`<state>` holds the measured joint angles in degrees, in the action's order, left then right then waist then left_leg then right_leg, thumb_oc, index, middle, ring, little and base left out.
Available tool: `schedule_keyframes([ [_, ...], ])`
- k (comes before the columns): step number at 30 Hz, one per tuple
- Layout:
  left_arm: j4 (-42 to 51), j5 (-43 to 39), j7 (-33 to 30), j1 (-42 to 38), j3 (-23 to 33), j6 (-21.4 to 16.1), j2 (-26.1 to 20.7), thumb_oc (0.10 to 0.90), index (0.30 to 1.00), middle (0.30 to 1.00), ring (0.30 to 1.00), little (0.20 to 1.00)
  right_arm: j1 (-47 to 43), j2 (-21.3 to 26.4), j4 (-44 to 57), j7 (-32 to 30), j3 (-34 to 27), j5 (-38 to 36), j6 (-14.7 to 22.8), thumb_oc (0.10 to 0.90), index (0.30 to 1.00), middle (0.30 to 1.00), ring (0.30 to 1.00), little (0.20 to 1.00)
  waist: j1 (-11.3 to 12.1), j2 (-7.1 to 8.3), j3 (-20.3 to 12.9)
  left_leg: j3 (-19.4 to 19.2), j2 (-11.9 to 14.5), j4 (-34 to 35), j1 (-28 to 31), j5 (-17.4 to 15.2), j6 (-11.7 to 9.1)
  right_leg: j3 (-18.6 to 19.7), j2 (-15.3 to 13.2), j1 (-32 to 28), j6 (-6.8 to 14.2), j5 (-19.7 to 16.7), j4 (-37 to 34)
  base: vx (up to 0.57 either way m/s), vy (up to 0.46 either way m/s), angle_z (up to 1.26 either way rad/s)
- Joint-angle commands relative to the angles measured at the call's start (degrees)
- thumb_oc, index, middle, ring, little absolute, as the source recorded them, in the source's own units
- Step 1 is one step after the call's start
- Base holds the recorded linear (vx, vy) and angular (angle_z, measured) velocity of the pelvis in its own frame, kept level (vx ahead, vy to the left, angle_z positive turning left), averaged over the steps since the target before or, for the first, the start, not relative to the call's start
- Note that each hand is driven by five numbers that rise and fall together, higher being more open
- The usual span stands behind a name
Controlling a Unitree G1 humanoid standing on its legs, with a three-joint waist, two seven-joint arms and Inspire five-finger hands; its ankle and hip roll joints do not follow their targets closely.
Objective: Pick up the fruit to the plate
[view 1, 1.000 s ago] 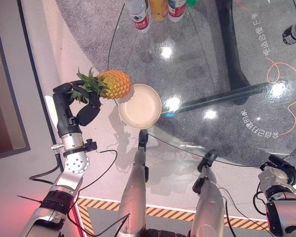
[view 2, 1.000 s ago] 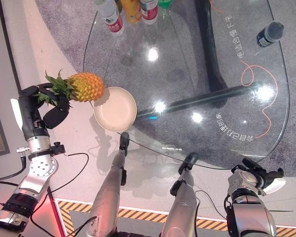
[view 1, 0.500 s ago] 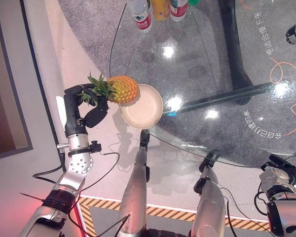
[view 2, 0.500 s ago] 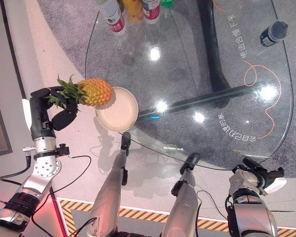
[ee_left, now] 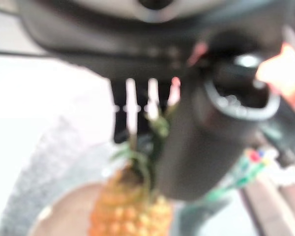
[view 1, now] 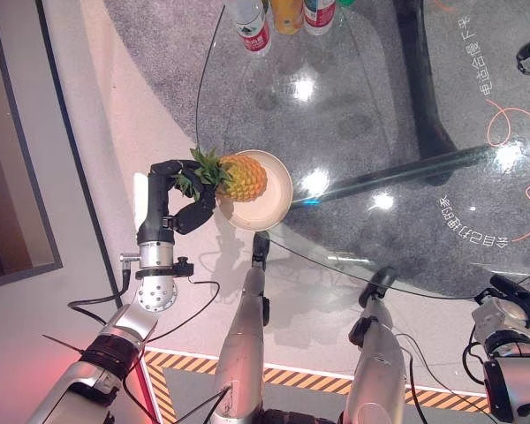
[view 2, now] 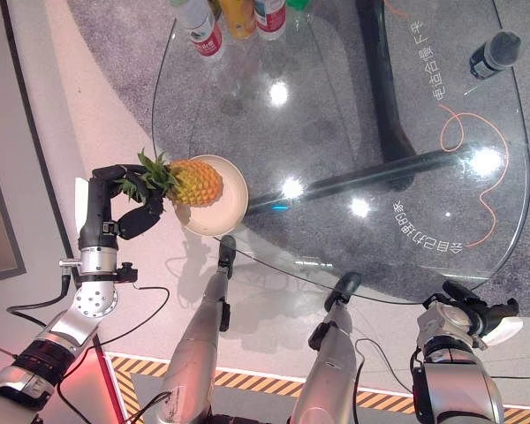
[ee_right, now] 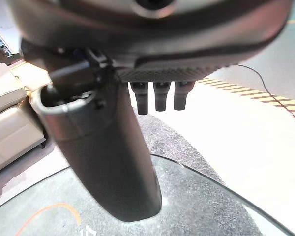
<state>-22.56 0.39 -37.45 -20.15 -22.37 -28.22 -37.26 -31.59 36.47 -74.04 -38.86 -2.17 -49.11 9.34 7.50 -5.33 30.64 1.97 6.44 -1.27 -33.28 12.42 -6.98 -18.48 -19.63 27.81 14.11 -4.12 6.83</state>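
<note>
Left hand [view 1: 172, 190], fingers curled round one pineapple's [view 1: 244, 177] leafy crown at frame centre-left, holds it over one cream plate [view 1: 267, 205] on the glass table [view 1: 380, 132]; three bottles [view 1: 287, 16] stand top-centre.

I make out some legible text from here. Two lines of white characters [view 1: 468, 231] printed on glass table [view 1: 353, 106], reading reversed to me, one beside orange squiggle [view 1: 512, 132]. Bottle labels [view 1: 254, 34] at far edge too small. Yellow-black hazard stripe [view 1: 291, 377] on floor.
</note>
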Motion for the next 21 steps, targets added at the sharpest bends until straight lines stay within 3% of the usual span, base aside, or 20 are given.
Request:
schedule_keyframes([
  [1,1.88,3.03,-6.03,-6.16,1.88,-4.03,-2.41,0.1,0.3,0.3,0.3,0.2,0.56,7.13,-4.07,-1.61,0.53,-1.39,1.21,0.8,0.9,0.9,0.9,0.9,0.52,0.36,-0.84,-2.4,2.07,-0.84,1.47,-3.63,-0.56,1.04,2.06,4.93,-1.91,-1.35,5.93,0.0,0.0,0.0],
  [21,-0.54,12.06,-12.69,-9.65,-3.43,-0.48,-5.39,0.1,0.3,0.3,0.3,0.2,-1.07,7.28,-4.98,-1.28,2.06,-2.19,1.39,0.8,0.9,0.9,0.9,0.9,0.28,0.75,-0.84,-2.27,2.17,-0.6,1.02,-3.64,-0.62,1.2,2.26,5.63,-1.65,-1.68,5.7,0.0,0.0,0.0],
])
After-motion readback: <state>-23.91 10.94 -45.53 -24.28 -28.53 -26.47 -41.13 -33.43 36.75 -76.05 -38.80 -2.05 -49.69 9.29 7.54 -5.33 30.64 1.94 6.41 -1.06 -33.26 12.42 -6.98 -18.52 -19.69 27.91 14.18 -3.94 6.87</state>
